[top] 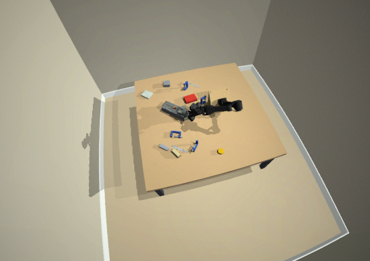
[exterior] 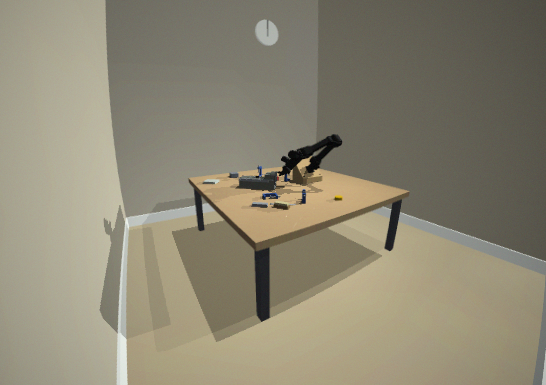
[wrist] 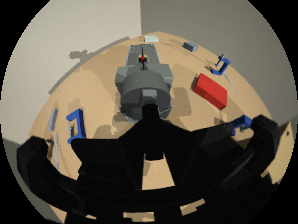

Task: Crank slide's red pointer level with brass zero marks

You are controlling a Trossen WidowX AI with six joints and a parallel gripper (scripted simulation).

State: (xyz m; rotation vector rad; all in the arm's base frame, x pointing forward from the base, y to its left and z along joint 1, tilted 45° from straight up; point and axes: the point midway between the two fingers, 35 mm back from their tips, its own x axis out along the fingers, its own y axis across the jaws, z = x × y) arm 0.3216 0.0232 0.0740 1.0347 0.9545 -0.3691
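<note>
From the top view, I see the grey machine (top: 171, 109) (exterior: 256, 182) (wrist: 145, 80) lying with its long axis slanting from upper left to lower right, crank end toward my arm (top: 220, 109) (exterior: 312, 150). The exterior view shows it lengthwise, nearly level across the table (top: 237, 132) (exterior: 320, 215) (wrist: 192, 112), my claw (top: 190, 114) (exterior: 281, 173) at its right end. In the wrist view it points away from me, red pointer (wrist: 143, 58) toward the far end; my claw is open at the near end, its fingers spread wide apart.

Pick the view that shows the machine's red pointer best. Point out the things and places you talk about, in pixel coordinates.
Wrist: the red pointer (top: 174, 108) (wrist: 143, 58) stands out in the slot, near the brass, unobstructed. Top shows it as a tiny reddish speck; exterior shows the machine side-on, pointer not discernible.
</note>
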